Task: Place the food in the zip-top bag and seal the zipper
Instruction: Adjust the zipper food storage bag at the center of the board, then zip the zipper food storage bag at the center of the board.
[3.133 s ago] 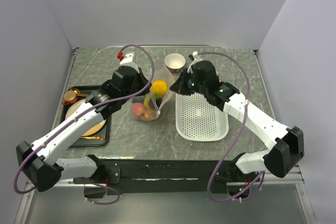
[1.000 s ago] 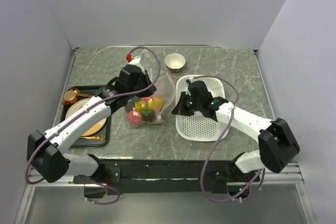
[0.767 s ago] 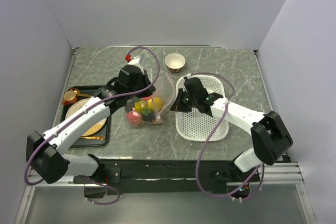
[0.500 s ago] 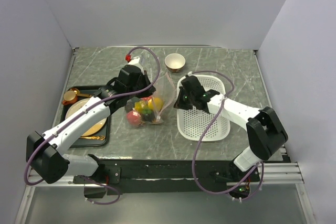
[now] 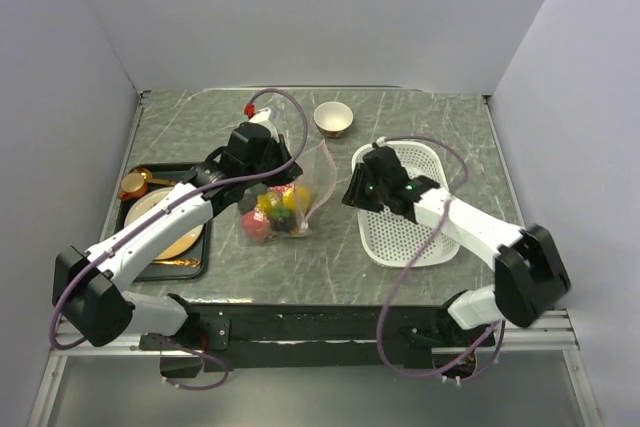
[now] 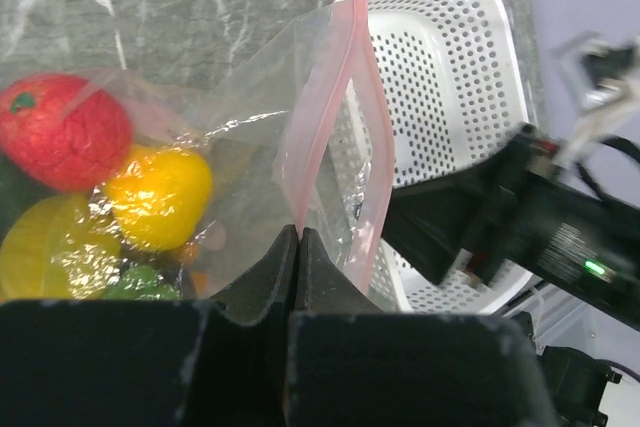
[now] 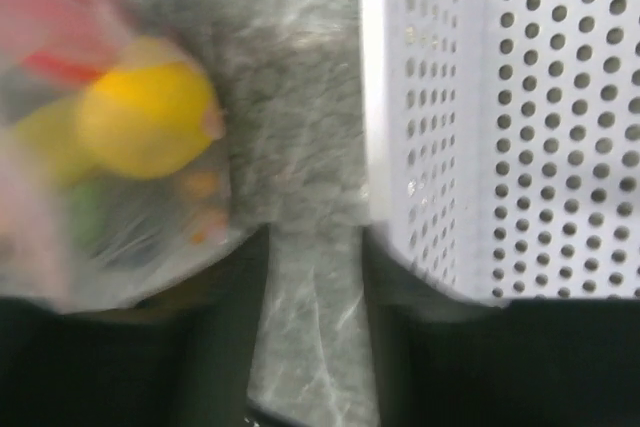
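Note:
The clear zip-top bag (image 5: 300, 190) stands on the table with the food (image 5: 272, 215) inside: red (image 6: 62, 132), yellow (image 6: 160, 195) and green pieces show through the plastic. Its pale pink zipper (image 6: 322, 112) gapes open at the mouth. My left gripper (image 6: 297, 232) is shut on the left side of that strip and holds it up. My right gripper (image 7: 312, 332) sits open just right of the bag, low over the table; only bare marble shows between its fingers (image 7: 215, 332). In the top view the right gripper (image 5: 353, 195) is at the basket's left rim.
The white perforated basket (image 5: 415, 232) lies empty right of the bag, turned askew. A gold-rimmed cup (image 5: 333, 118) stands at the back. A black tray (image 5: 140, 265) with gold dishes (image 5: 165, 227) sits at the left edge.
My right gripper has opened. The basket has slid right and turned, and the right arm has shifted with it. The left gripper keeps its hold on the zipper.

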Tool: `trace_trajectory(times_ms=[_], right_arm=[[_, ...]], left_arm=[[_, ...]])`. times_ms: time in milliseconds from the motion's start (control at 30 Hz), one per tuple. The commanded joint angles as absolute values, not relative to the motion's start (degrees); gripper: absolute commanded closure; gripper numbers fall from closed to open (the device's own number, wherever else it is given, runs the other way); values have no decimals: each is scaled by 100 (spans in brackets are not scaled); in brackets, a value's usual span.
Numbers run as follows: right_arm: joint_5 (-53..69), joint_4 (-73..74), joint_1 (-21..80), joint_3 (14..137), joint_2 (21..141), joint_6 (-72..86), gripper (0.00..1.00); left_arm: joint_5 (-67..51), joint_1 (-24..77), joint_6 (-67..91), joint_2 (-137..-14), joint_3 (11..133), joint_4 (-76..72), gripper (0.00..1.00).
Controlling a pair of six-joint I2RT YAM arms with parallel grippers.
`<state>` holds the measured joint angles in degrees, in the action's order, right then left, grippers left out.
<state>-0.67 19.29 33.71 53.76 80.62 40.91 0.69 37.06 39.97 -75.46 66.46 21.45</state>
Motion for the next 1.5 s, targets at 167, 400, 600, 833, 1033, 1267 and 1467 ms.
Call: trace_trajectory(times_ms=[167,400,600,833,1033,1267,1467], right_arm=[[535,1424,3357,5264,6714,4438,27],[536,1565,3366,5502,7356,4517,36],[685,1240,3366,5510,7540,4562,58],[835,1020,3366,5634,7567,4491,92],[1134,739,3366,5616,7559,4509,99],[1248,615,3384,5625,7523,4535,100],[1266,659,3401,5660,7603,4491,100]], left_arm=[[-422,3683,4069,-7901,6732,1617,99],[-387,3683,4096,-7928,6776,1643,99],[-422,3683,4087,-7884,6724,1670,99],[-817,3683,4122,-8103,6785,1530,99],[-1142,3753,4175,-8384,7005,1450,99],[-1116,3911,4157,-8745,7382,1617,96],[-1256,4060,4096,-8938,7611,1705,90]])
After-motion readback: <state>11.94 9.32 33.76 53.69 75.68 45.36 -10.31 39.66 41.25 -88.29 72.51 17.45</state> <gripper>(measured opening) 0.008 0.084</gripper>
